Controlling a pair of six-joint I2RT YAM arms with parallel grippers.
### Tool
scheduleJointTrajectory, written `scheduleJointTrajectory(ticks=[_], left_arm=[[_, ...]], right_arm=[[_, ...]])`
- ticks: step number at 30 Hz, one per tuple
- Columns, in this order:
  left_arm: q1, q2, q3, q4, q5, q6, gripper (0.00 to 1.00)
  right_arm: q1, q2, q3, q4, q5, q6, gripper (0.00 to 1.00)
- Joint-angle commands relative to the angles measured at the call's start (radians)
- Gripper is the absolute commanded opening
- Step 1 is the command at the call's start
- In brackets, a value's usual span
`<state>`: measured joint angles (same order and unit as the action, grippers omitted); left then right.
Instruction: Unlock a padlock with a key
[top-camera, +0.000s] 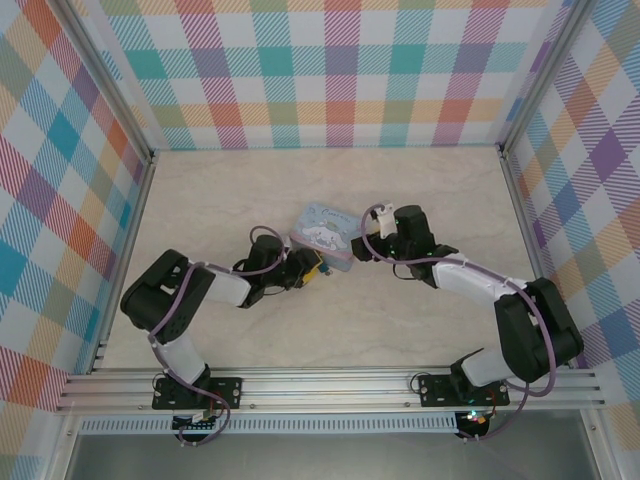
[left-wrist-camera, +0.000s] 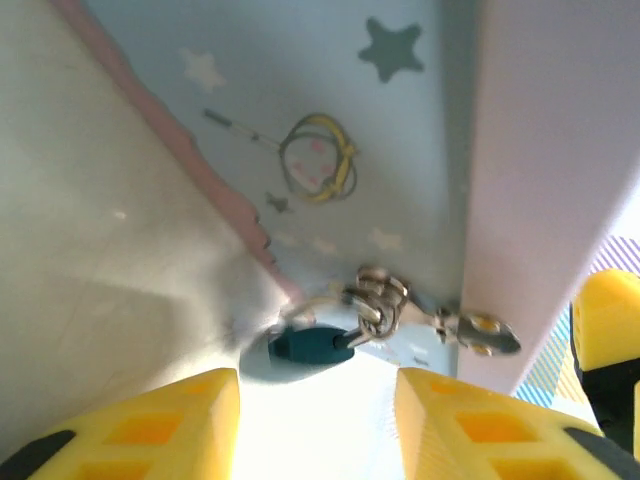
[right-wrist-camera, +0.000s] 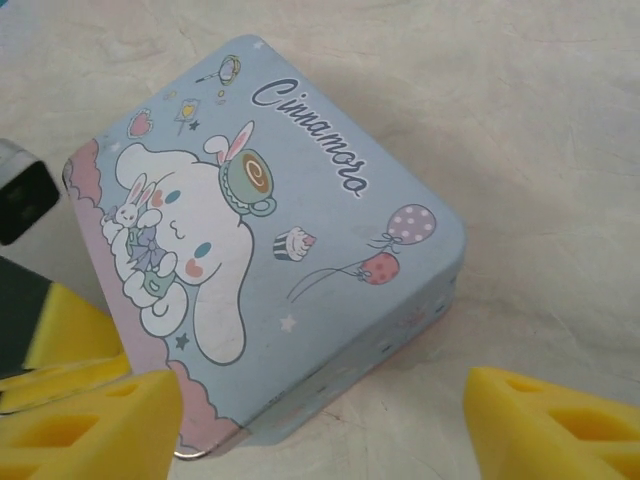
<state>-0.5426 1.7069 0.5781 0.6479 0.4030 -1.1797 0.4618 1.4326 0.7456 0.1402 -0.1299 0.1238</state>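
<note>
The padlock (left-wrist-camera: 310, 345) lies at the tin's (left-wrist-camera: 330, 60) side, just ahead of the open, empty left gripper (left-wrist-camera: 318, 405). The right gripper (right-wrist-camera: 320, 425) stands open too, facing the tin.

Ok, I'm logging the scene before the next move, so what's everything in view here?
tin box: one, light blue with a cartoon print, mid-table between the two arms
padlock: one, dark teal body with silvery shackle, hanging at the tin's side
latch: one, silvery, on the tin beside the padlock
table: one, pale marbled
walls: three, pastel plaid, around the table
left end effector: one, yellow fingers, open, right by the padlock
right end effector: one, yellow fingers, open, above a corner of the tin
</note>
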Motion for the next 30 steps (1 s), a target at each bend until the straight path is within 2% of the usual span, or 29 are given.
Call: scheduleJointTrajectory(ticks=[1,5,9,12,15,19,25,30], left_arm=[[0.003,-0.144,0.002,-0.17,-0.051,0.095,0.5],[0.036,-0.287,0.016,-0.346,-0.096,0.174,0.56],[0.108,-0.393,0.076,-0.552,-0.157,0.287,0.7],[0.19,-0.395,0.125,-0.616,-0.149,0.338,0.81],[0.25,-0.34,0.179,-0.611,-0.116,0.375,0.91],[0.273,-0.212,0.27,-0.58,-0.064,0.425,0.99],[0.268,-0.023,0.391,-0.487,0.088,0.431,1.0],[0.249,0.062,0.454,-0.455,0.164,0.436,1.0]], right_arm=[[-0.037,0.013,0.036,-0.029,-0.076,0.136,0.77],[-0.075,0.034,0.046,-0.05,-0.14,0.194,0.82],[-0.103,0.06,0.032,0.0,-0.221,0.277,0.89],[-0.11,0.097,0.048,0.014,-0.283,0.33,0.9],[-0.111,0.142,0.08,0.001,-0.332,0.367,0.91],[-0.11,0.191,0.105,0.018,-0.375,0.416,0.92],[-0.109,0.25,0.139,0.038,-0.387,0.462,0.95],[-0.109,0.31,0.203,0.035,-0.415,0.461,0.95]])
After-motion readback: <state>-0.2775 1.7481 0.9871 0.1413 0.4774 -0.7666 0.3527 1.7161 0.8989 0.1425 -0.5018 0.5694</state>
